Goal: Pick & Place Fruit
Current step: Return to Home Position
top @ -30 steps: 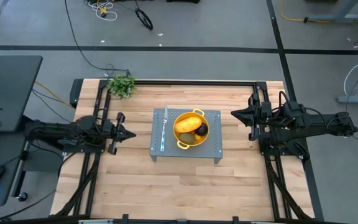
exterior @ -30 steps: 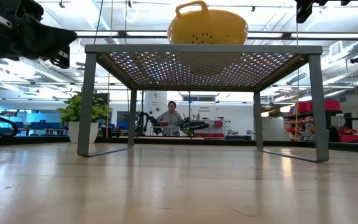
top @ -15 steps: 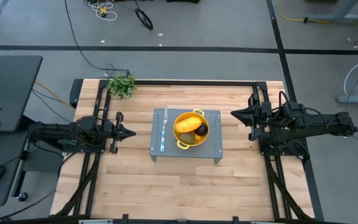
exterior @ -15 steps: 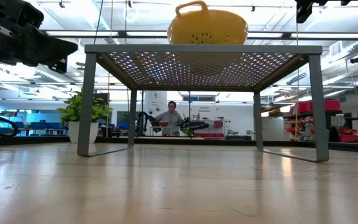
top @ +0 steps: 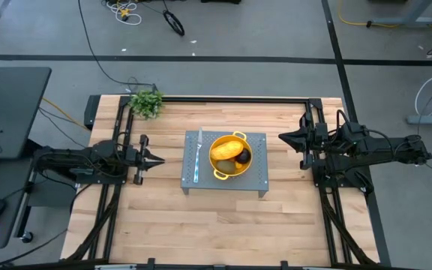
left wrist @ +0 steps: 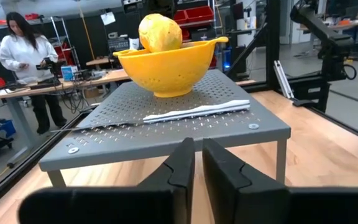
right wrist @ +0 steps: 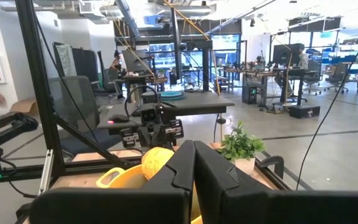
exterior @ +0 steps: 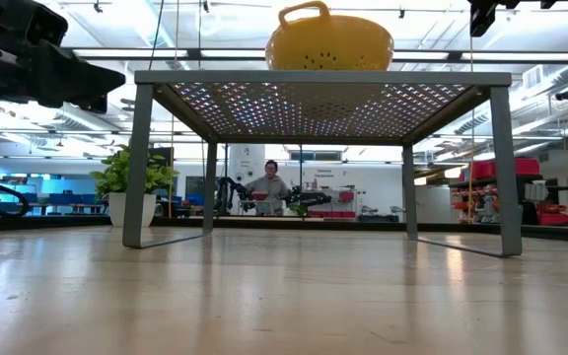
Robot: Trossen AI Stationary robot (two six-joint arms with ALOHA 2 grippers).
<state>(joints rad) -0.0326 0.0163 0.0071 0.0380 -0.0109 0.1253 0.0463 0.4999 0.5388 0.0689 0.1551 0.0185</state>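
Fruit lies piled in the yellow perforated plastic colander (exterior: 329, 44), which stands on the grey perforated metal shelf (top: 255, 180) at the table's centre. A yellow-orange oblong fruit (top: 223, 150) is at the bowl's 10 o'clock, a small blackish round fruit (top: 243, 157) at 3 o'clock and a brownish-green oval fruit (top: 235, 166) at 7 o'clock. Anything smaller beneath them is hidden.

The oblong one looks the heaviest, and its smooth skin would likely slip – best pinched across its narrow middle. The dark round one is probably soft and easily bruised, so it would need a light squeeze across its widest part.

A thin silvery knife (top: 199, 156) lies on the shelf at the colander's 9 o'clock.

The left gripper (top: 158, 159) hangs near the shelf's 9 o'clock, its fingers (left wrist: 182, 171) drawn almost together on nothing. The right gripper (top: 281, 137) waits at the shelf's 3 o'clock, clenched and empty.

The pale wooden plank table (top: 223, 225) carries a leafy green potted plant (top: 147, 101) at its 11 o'clock corner. Beyond it is a grey floor with loose cables and a workshop of benches – a person in a white coat (left wrist: 23, 53) stands at one.
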